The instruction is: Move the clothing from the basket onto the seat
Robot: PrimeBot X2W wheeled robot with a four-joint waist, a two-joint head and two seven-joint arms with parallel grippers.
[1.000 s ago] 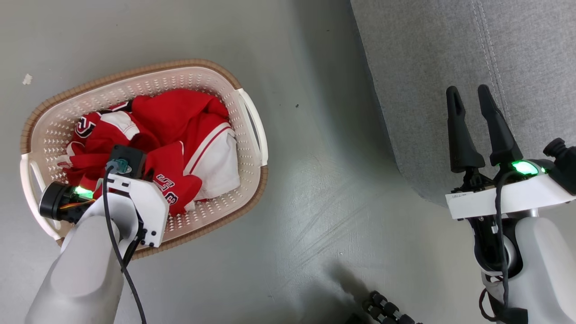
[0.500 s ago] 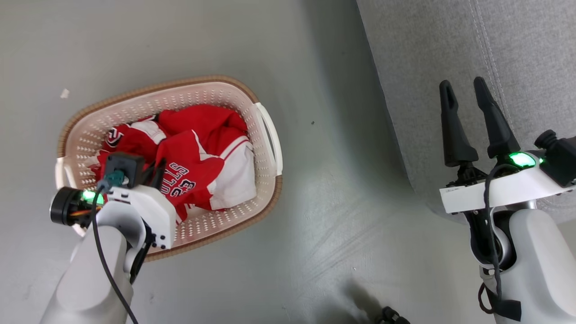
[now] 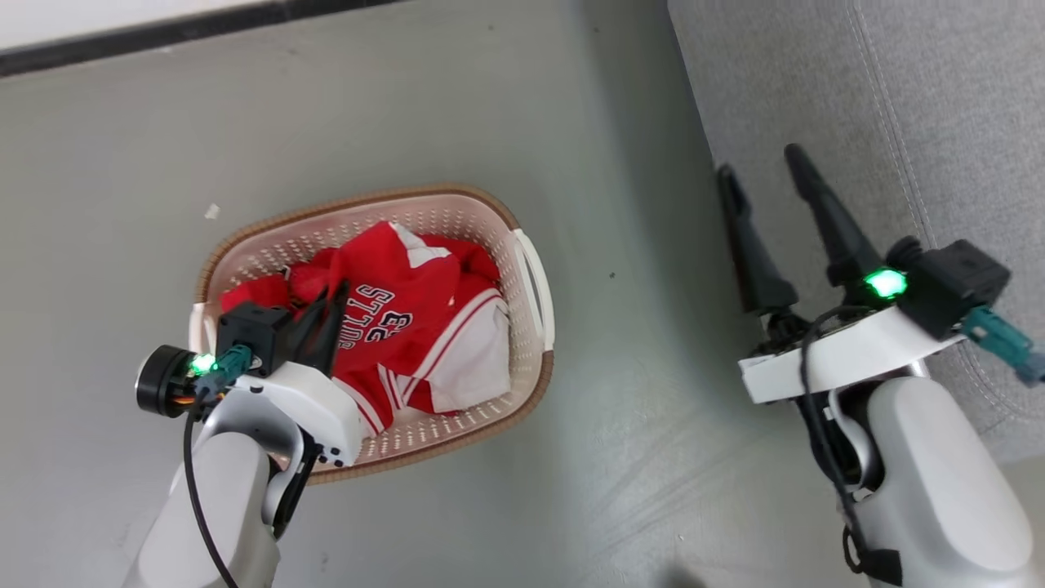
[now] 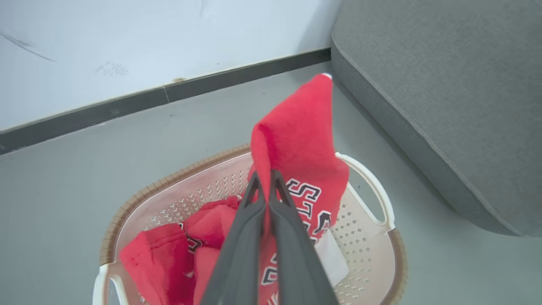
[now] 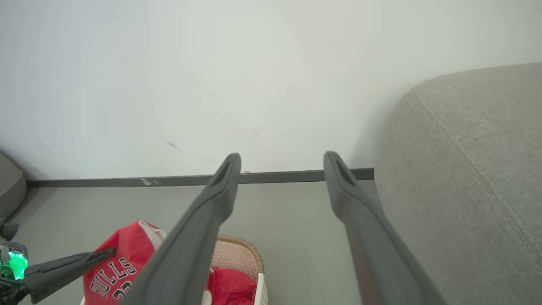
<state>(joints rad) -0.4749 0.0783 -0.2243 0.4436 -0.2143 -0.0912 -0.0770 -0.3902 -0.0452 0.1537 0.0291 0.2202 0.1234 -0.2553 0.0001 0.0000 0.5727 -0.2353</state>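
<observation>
**Item.** Red-and-white basketball clothing [image 3: 408,327]: soft red fabric with white panels, red-white striped trim and dark block lettering outlined in white, which you read slanting steeply up to the right from the head camera.

**Location.** You find it crumpled inside the oval cream-white perforated plastic basket [image 3: 445,219], which has a brown woven-look rim and white side handles. One red fold, carrying part of the lettering, is drawn up into a peak above the rim. The rest lies heaped on the basket's bottom, with a white panel towards the right-hand handle.

**Holder.** Your left gripper [image 3: 331,304] has its two long dark fingers pressed together, with the raised red fold pinched between them near the tips. It stands over the near left part of the basket.

**Other hand.** Your right gripper [image 3: 758,163] has its fingers spread wide apart. It is held above the edge of the seat, well apart from the basket.

**Surface.** The large grey woven-fabric sofa seat cushion [image 3: 939,98] has a rounded edge and stitched seams. It lies to the basket's right, with a strip of floor between them.

**Room.**
- The smooth grey-green floor [image 3: 408,106] bears the basket.
- A small white fleck [image 3: 211,211] lies on the floor just beyond the basket's left end.
- A black skirting strip [image 4: 211,82] runs along the foot of the wall.
- The pale white wall [image 4: 127,42] shows a few faint scuffs.
</observation>
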